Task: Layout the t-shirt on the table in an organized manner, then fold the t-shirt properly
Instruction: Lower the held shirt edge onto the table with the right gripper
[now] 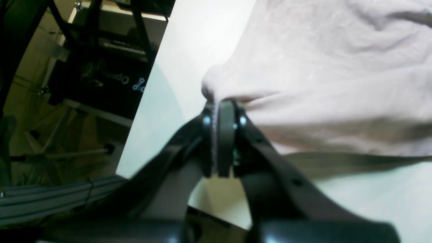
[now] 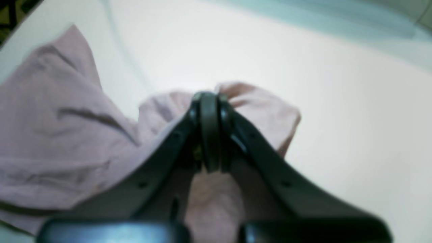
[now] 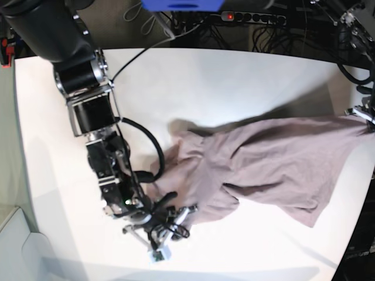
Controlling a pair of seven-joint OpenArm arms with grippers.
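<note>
Black arm (image 3: 79,64) w/ silver band, looped black cable (image 3: 143,137), 2 dark curved-finger tools.

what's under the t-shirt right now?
Only the white table shows around the t-shirt, which is stretched between the left gripper and right gripper, both shut on its edges. Its shadow falls on the tabletop. Whatever the cloth covers can't be seen.

Cluttered workshop surroundings, brightly lit.
Beyond the far edge at twelve o'clock, a black power strip (image 3: 253,18) with a red light among tangled cables (image 3: 275,36); blue object (image 3: 181,4) alongside; dark frame (image 1: 101,50) over a tan floor.
</note>
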